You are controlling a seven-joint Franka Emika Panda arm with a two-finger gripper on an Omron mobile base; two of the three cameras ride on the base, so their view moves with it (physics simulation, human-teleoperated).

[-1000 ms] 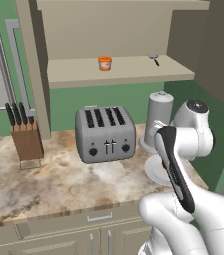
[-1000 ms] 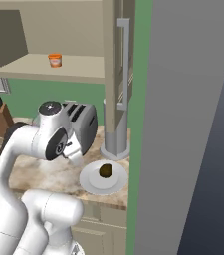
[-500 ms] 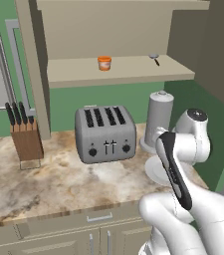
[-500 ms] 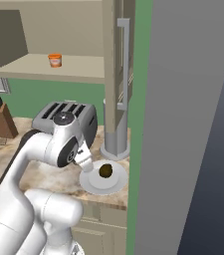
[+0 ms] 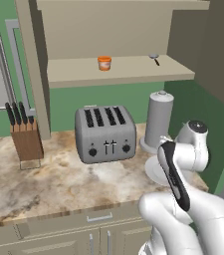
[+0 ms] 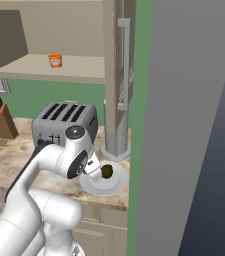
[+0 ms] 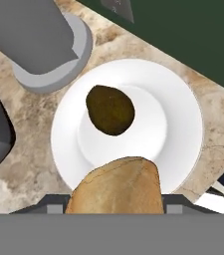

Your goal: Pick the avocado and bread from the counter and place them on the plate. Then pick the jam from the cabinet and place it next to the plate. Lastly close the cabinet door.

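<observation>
Gripper (image 7: 117, 211) jaws are clamped on the bread (image 7: 116, 187), which is held above the plate's (image 7: 183, 124) rim at 6 o'clock in the hand view. On the plate, the avocado (image 7: 110, 109) is seen lying toward 11 o'clock of its centre. The plate rests on the counter (image 7: 39, 139) beside a grey canister (image 7: 34, 35). On the cabinet (image 5: 118, 35) shelf, the jam (image 5: 104, 63) is seen standing, well above the toaster (image 5: 106, 133).
</observation>
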